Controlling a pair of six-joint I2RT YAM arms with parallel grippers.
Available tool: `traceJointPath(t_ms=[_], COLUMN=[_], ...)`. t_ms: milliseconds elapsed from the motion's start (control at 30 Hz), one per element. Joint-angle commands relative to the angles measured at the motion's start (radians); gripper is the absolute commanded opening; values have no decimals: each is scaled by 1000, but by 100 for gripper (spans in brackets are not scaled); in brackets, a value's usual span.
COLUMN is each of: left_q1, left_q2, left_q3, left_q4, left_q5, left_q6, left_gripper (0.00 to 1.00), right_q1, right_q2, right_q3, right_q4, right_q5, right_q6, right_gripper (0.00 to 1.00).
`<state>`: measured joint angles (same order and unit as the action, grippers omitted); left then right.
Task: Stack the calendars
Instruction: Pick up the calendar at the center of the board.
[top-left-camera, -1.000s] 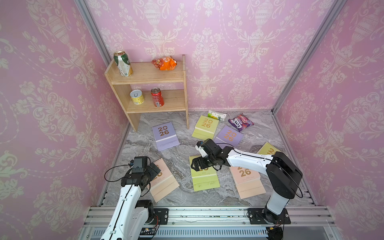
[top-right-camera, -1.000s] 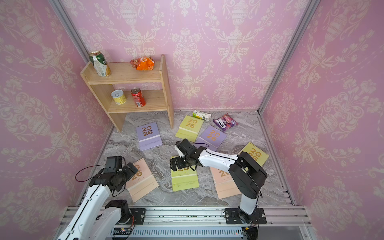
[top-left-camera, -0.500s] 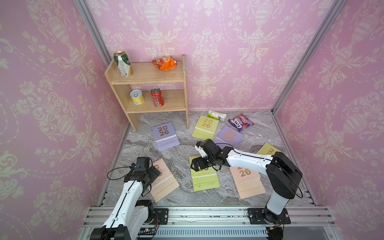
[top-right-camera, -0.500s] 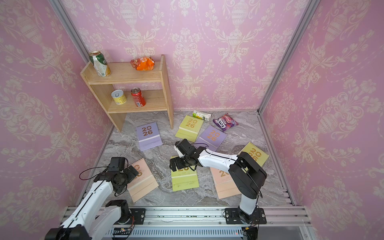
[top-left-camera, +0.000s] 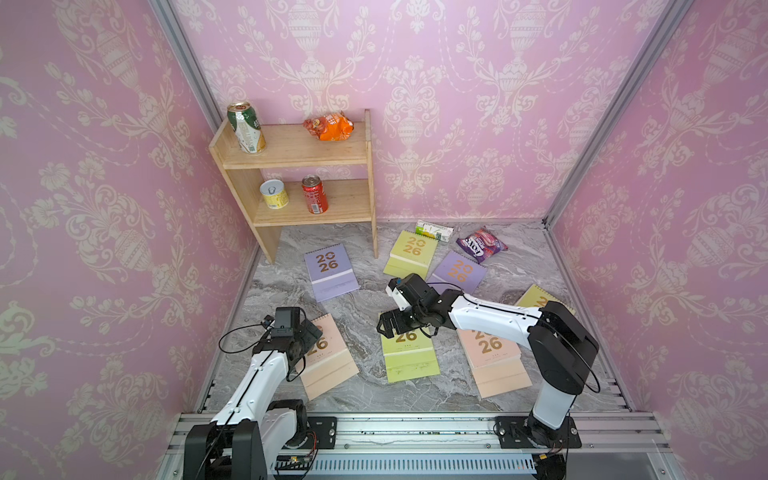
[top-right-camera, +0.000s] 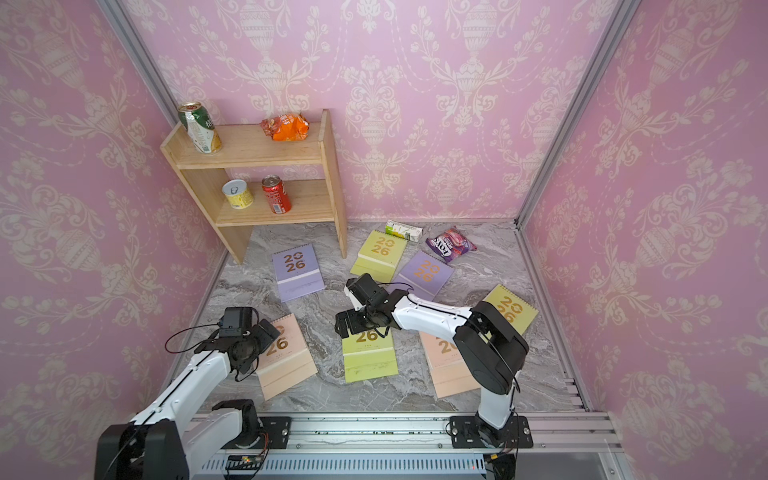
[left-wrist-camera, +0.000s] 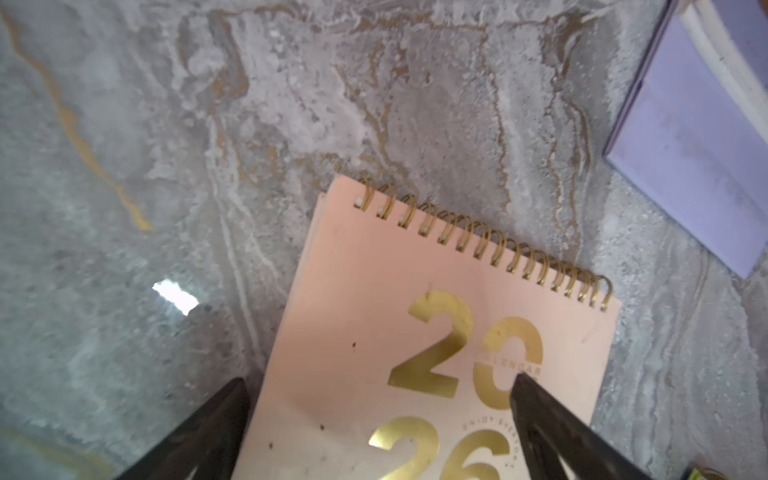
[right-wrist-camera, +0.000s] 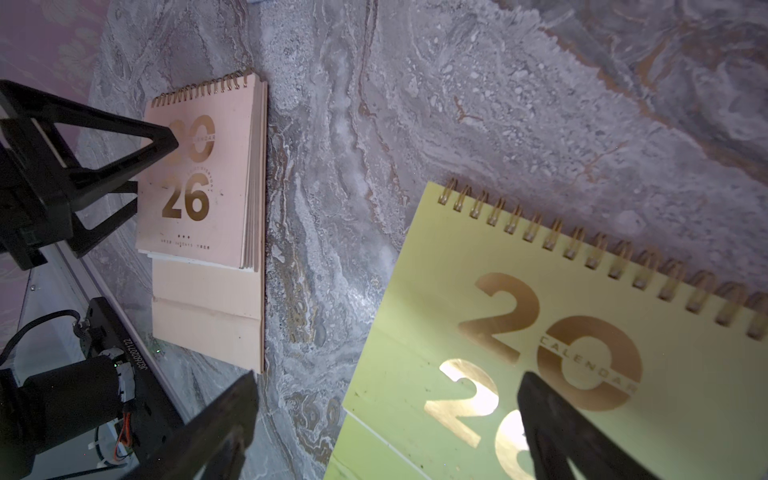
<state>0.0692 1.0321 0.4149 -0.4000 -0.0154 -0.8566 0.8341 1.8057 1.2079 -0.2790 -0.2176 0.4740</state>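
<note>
Pick-up stage, nothing stacked yet; left gripper (left-wrist-camera: 379, 380) gapes astride an edge of the peach calendar (left-wrist-camera: 374, 311), near left; right gripper (right-wrist-camera: 388, 374), spread wide, hovers over the green calendar (right-wrist-camera: 436, 299), centre; next, drop low and pinch an edge.

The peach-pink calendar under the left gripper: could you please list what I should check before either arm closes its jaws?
1. Left gripper open: ok, jaws stand wide.
2. Left gripper straddles a side edge of the peach-pink calendar: ok, one jaw is over the marble tabletop, one over the cover.
3. Right gripper open: ok.
4. Right gripper straddles a side edge of the near yellow-green calendar: ok, that edge lies between the jaws.
5. Jaws low enough to catch those edges: cannot tell.
6. Both covers free of other things: ok, as far as the wrist views show.
</note>
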Motion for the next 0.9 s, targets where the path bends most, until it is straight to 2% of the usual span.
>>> traceJointPath(t_ms=[0,367,867], left_q1=[-1,-5,-5], left_q2=[61,95,119], left_q3=[-37,-25,-31], left_q4=[33,112,174], left_q5=[113,166,217], left_q6=[-45,-60,-61], left_gripper=[99,99,99], right_q1=[7,29,97], right_q2=[36,178,331], right_q3=[35,184,338], right_q4=[13,20,-27], right_q5=[-40,-156,-165], right_q6=[11,21,84], right_gripper=[97,91,82])
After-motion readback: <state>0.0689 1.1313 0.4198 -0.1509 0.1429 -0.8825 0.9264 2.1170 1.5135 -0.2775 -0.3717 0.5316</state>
